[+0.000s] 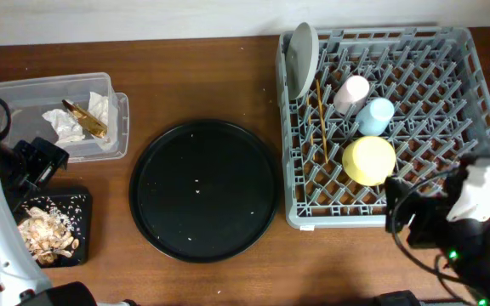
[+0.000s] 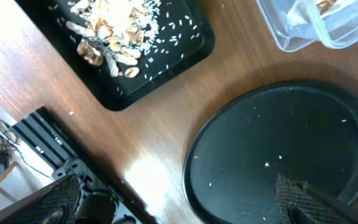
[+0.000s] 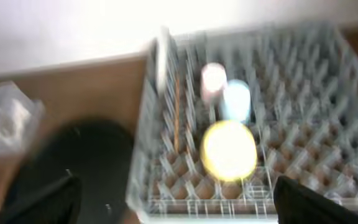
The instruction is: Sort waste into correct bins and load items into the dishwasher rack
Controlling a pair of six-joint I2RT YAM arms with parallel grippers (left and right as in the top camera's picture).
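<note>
— So where's the yellow bowl?
— In the dishwasher rack, straight ahead of the right gripper, which is spread and empty. The chopsticks point lengthwise away from it, ahead-left.
— And the left gripper?
— Spread, empty too. Food scraps sit ahead-left in the shallow black tray.

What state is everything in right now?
Plate: on edge in dishwasher rack.
Chopsticks: lying in rack.
Pink cup: in rack.
Light blue cup: in rack.
Yellow bowl: in rack, seemingly inverted.
Clear box: holds napkins, wrapper.
Rectangular black tray: holds food scraps.
Round black tray: only specks.
Left hand: open, empty.
Right hand: open, empty.
</note>
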